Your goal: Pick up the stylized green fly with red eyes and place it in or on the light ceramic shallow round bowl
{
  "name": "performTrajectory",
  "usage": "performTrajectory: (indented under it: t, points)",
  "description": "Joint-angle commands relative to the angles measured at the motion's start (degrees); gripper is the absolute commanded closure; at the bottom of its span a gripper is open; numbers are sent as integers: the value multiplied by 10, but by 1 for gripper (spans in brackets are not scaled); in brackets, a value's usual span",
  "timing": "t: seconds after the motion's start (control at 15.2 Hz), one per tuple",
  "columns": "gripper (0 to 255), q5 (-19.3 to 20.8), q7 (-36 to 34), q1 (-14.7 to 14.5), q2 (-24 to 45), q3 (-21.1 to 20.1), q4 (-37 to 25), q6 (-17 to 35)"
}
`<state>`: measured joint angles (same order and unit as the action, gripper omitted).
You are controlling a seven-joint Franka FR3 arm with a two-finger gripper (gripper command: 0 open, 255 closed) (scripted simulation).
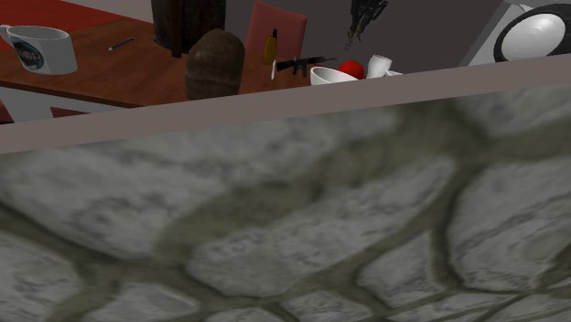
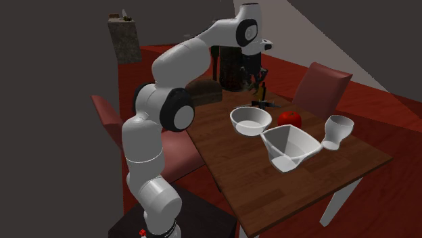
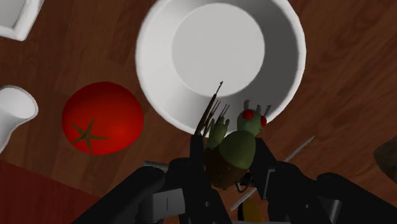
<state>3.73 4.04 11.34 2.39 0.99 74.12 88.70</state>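
Note:
My gripper (image 3: 234, 170) is shut on the green fly (image 3: 236, 147), whose red eyes and thin legs point toward the white round bowl (image 3: 219, 51). In the wrist view the fly hangs just outside the bowl's near rim. The second exterior view has the gripper (image 2: 258, 81) raised above the wooden table (image 2: 318, 182), behind the round bowl (image 2: 250, 120). In the shoulder view the gripper (image 1: 366, 16) hangs above the bowl (image 1: 328, 76).
A red tomato (image 3: 102, 118) lies beside the bowl, with a white cup (image 2: 337, 128) and a squarish white bowl (image 2: 289, 147) close by. Farther back stand a dark brown object (image 1: 213, 64), a mug (image 1: 41, 48), a toy rifle (image 1: 297, 64) and a red chair (image 2: 321, 84). A stone surface (image 1: 274, 220) blocks the shoulder view's lower part.

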Motion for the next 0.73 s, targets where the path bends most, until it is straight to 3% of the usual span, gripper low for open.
performTrajectory:
  t: [0.0, 0.66]
  points:
    - [255, -1, 5, 3, 0, 3, 13, 13]
    - [255, 0, 0, 3, -39, 3, 142, 104]
